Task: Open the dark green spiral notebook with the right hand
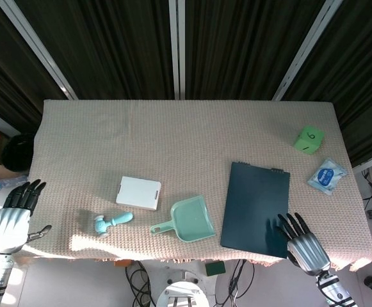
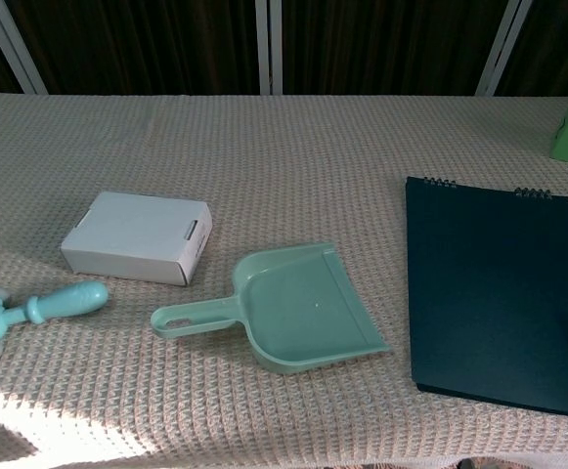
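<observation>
The dark green spiral notebook lies shut on the right half of the table, its wire binding at the far edge; the chest view shows the notebook too. My right hand is at the table's front edge, fingers spread, and its fingertips reach the notebook's near right corner. Nothing is held in it. My left hand hangs off the table's left edge with its fingers apart and empty. Neither hand shows in the chest view.
A mint dustpan lies just left of the notebook. Further left are a white box and a pale blue toy hammer. A green die and a blue-white packet sit beyond the notebook at the right.
</observation>
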